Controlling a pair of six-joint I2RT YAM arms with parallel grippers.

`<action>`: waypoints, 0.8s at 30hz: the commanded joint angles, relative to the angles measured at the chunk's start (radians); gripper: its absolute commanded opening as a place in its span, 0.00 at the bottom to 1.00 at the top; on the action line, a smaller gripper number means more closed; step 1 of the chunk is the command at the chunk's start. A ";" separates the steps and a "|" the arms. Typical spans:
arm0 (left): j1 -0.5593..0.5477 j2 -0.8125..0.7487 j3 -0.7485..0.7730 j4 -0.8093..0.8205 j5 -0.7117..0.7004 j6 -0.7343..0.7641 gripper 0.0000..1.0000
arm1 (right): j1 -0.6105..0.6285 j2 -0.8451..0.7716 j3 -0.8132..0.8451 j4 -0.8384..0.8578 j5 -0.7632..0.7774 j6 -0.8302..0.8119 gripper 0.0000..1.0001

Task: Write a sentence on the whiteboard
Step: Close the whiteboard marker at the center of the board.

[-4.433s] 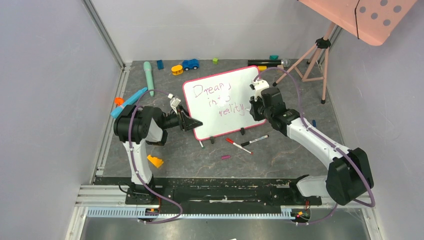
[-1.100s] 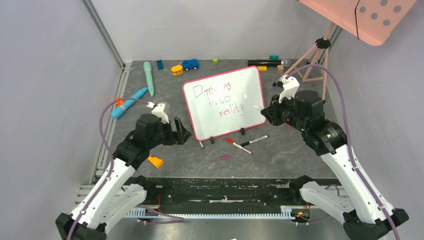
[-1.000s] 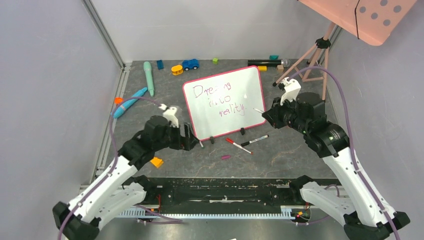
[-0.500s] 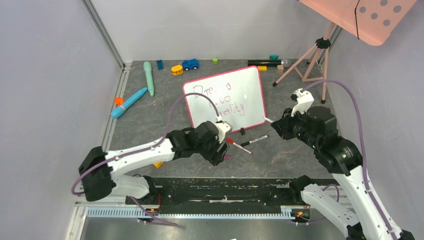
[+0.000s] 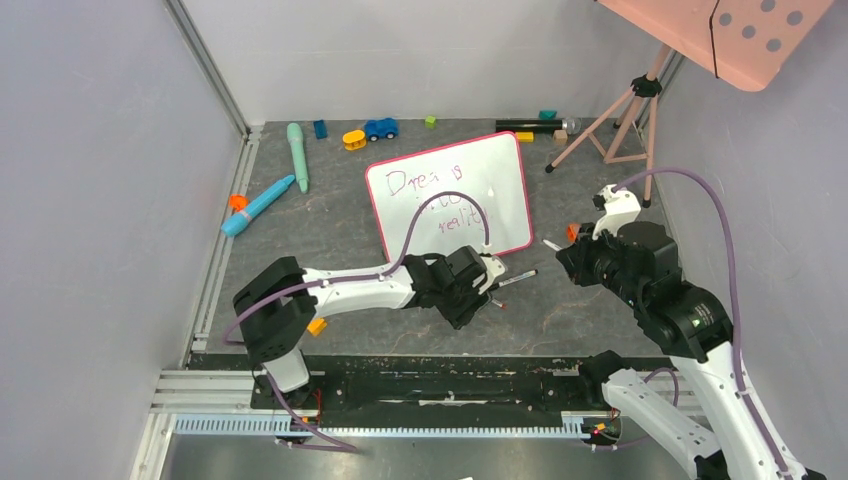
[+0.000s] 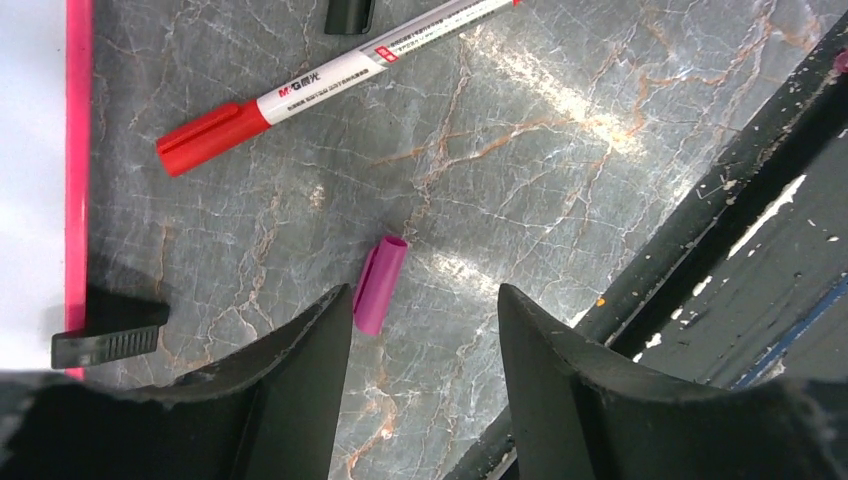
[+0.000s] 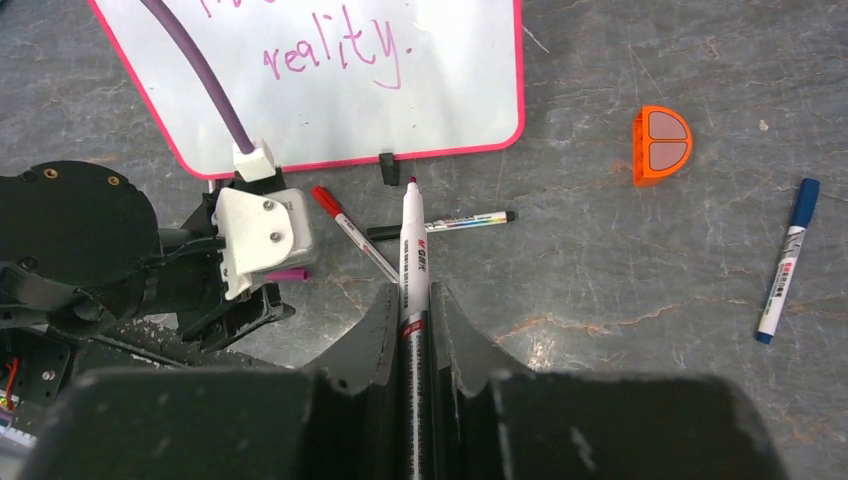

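Left tool [image 6: 425, 295] hovering spread over small purple plastic cap [image 6: 380, 283] on worktop [image 6: 560, 150] (off-centre between jaws): centre, then pinch across width. Right tool [image 7: 412, 292] pinching white uncapped marker [image 7: 411, 240]. Pink-framed whiteboard [image 5: 500, 190] carrying purple sentence [image 5: 440, 200] sitting just beyond.

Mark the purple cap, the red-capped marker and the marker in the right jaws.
purple cap [image 6: 379, 285], left wrist view, mid-body.
red-capped marker [image 6: 330, 78], left wrist view, white barrel.
held marker [image 7: 414, 260], right wrist view, white barrel.
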 commanded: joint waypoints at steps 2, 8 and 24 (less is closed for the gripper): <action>-0.004 0.044 0.032 0.032 -0.018 0.067 0.60 | -0.002 -0.012 0.035 0.011 0.050 0.002 0.00; -0.003 0.128 0.060 0.037 -0.042 0.058 0.55 | -0.002 -0.015 0.032 0.011 0.054 -0.008 0.00; -0.002 0.092 -0.017 -0.009 -0.069 -0.032 0.49 | -0.002 0.011 0.023 0.038 0.035 -0.036 0.00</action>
